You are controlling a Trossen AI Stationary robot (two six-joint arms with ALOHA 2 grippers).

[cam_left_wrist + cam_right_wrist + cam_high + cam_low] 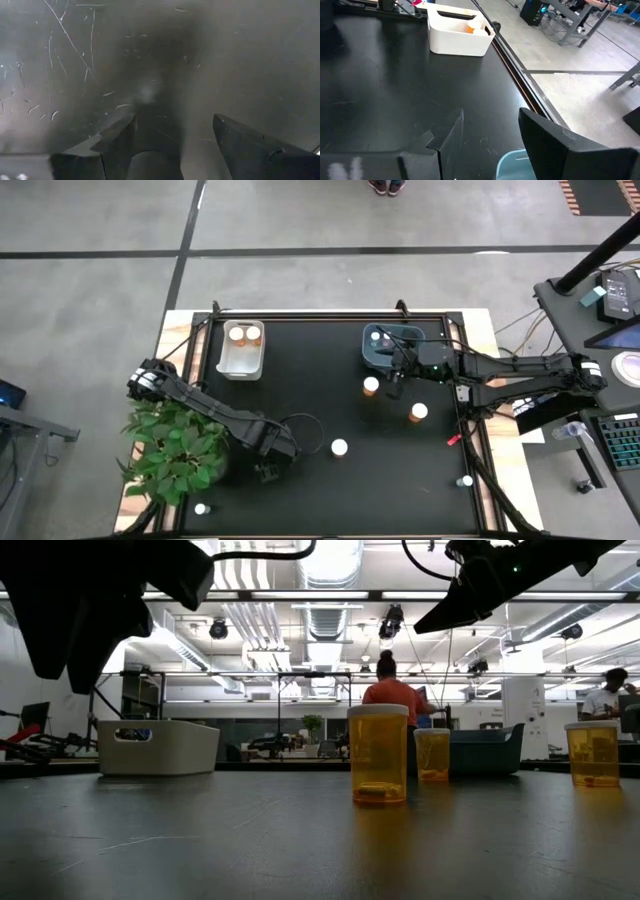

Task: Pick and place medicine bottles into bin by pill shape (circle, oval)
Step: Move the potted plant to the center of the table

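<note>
Three amber medicine bottles with white caps stand upright on the black table: one near the middle [339, 447] [378, 754], one farther back [371, 386] [432, 754], one to the right [418, 413] [593, 753]. A white bin [242, 348] [457, 35] at the far left holds two bottles. At the far right stands a dark blue bin [390, 345]. My left gripper [268, 470] [175, 120] points down, open, over bare table left of the middle bottle. My right gripper [398, 376] [491, 114] hangs open by the blue bin's near edge [512, 162], with nothing between its fingers.
A leafy potted plant [180, 445] stands at the table's left edge beside my left arm. Two tiny pale bottles [202, 508] [466, 480] stand near the front edge. A small red thing [453, 440] lies at the right rim. People [390, 690] show in the room beyond.
</note>
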